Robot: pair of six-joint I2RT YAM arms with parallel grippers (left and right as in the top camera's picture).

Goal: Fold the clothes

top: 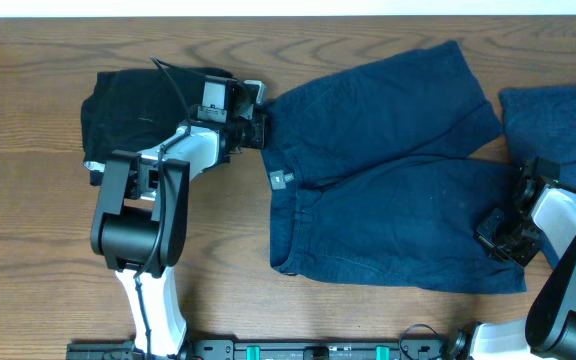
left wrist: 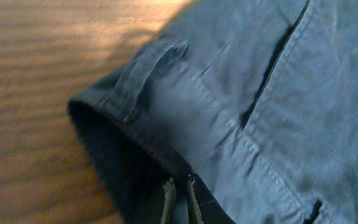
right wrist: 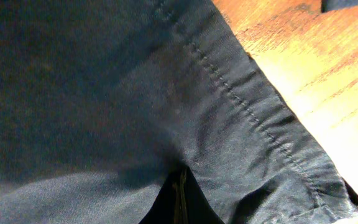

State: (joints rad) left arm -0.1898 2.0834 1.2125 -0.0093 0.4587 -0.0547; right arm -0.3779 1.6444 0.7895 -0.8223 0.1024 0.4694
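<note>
Shorts (top: pixel 388 170): navy, spread flat in the middle of the surface — waistband to the left, both legs running right.
Left gripper (top: pixel 258 128): pinched together on the waistband (left wrist: pixel 185 118) at its far corner, just beside a belt loop (left wrist: pixel 157 65).
Right gripper (top: pixel 500 232): fingers together, clamped on the near leg's hem (right wrist: pixel 253 106).
Black garment (top: pixel 133 110): bunched at far left, white edge strip (top: pixel 94 166) showing.
Navy piece (top: pixel 558 115): far right — just beside the upper leg.
Surface (top: pixel 28 220): wood-grain.

Navy shorts (top: pixel 388 170) lie spread on the counter (top: pixel 28 250), left end effector (top: pixel 262 128) at their waistband corner, right end effector (top: pixel 493 236) at a leg hem.
</note>
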